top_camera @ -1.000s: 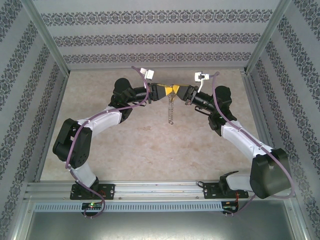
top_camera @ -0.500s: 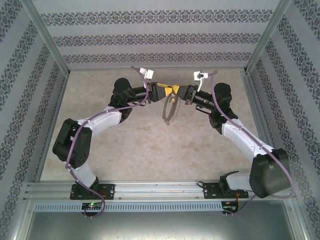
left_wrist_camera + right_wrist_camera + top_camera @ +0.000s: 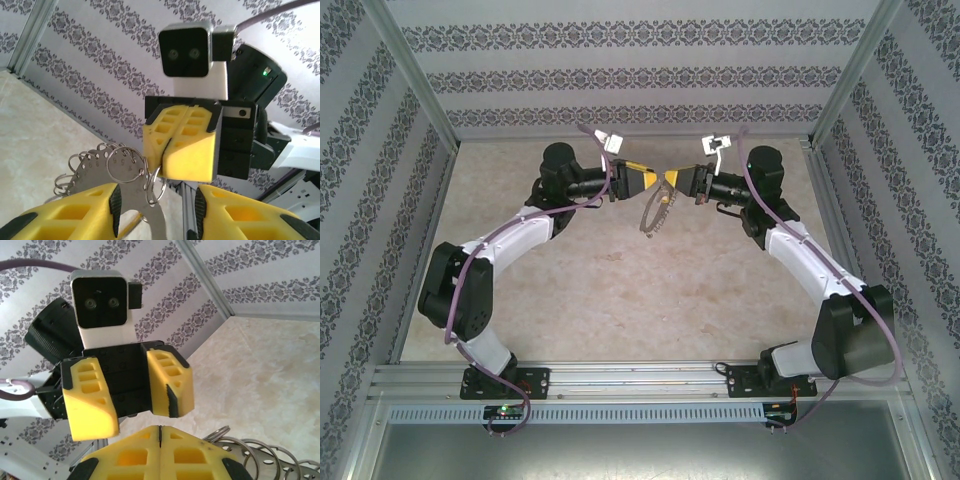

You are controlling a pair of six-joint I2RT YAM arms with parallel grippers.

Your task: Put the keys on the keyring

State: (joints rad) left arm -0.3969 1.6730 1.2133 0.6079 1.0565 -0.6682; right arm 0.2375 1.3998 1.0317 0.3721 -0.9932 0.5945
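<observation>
The keyring (image 3: 654, 212) hangs in the air over the far middle of the table, under the two grippers that meet tip to tip. My right gripper (image 3: 677, 180) is shut on it: in the left wrist view its closed yellow fingers (image 3: 180, 150) pinch one small ring at the seam. The flat grey plate with its fringe of silvery rings (image 3: 102, 165) slants down from there. My left gripper (image 3: 157, 212) is open, the plate's lower part lying between its fingers near the left pad. A thin yellow-orange sliver (image 3: 125, 226) beside the plate may be the key.
The beige table (image 3: 620, 290) lies below. Patterned walls and aluminium posts (image 3: 415, 110) close in the back and both sides. In the right wrist view, the left gripper (image 3: 135, 405) faces my shut right gripper (image 3: 160, 440), with rings (image 3: 250, 452) at the lower right.
My left gripper has opened and let go of the keyring. The left gripper moved slightly to the left, and the keyring swung from hanging straight down to a tilt.
</observation>
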